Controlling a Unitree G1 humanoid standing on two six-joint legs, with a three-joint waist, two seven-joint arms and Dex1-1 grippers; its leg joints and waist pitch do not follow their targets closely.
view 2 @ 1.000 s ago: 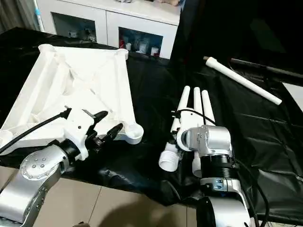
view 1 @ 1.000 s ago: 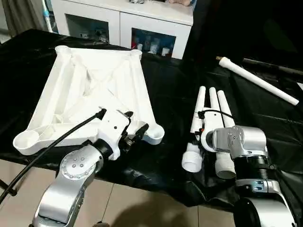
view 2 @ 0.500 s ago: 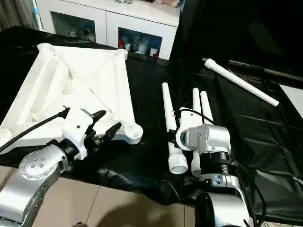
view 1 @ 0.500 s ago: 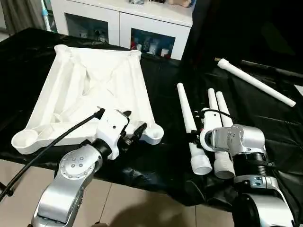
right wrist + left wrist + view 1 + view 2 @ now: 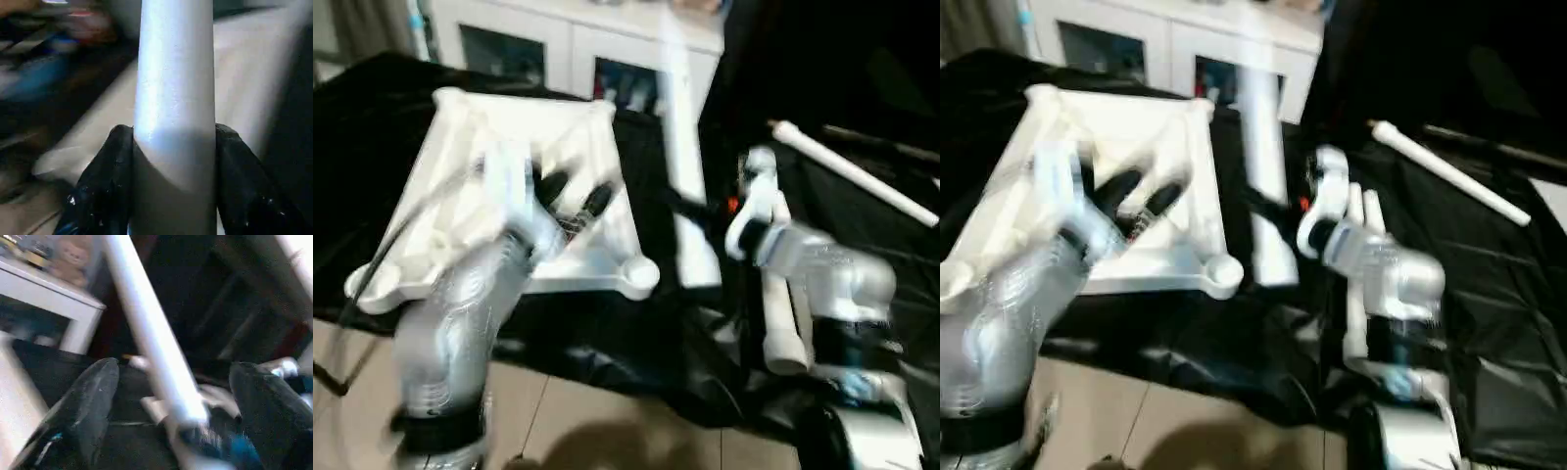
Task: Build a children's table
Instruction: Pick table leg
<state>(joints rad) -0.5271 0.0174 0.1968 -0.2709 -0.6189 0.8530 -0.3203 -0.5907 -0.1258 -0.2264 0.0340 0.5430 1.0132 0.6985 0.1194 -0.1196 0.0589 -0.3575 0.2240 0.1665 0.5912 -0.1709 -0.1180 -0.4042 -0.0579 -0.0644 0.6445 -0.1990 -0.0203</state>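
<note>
Two black fingers (image 5: pixel 110 186) of the right gripper (image 5: pixel 173 171) clamp a white leg (image 5: pixel 688 147), holding it upright above the black cloth (image 5: pixel 862 235) just beside the upturned table top (image 5: pixel 509 157). Over that top hangs the left gripper (image 5: pixel 570 193), its fingers spread wide and touching nothing. Another leg (image 5: pixel 850 168) lies well apart at the far right.

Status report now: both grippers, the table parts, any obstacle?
Right gripper shut on long white tube leg, leg raised. Left gripper open over white ribbed plastic table top. No obstacle seen.
</note>
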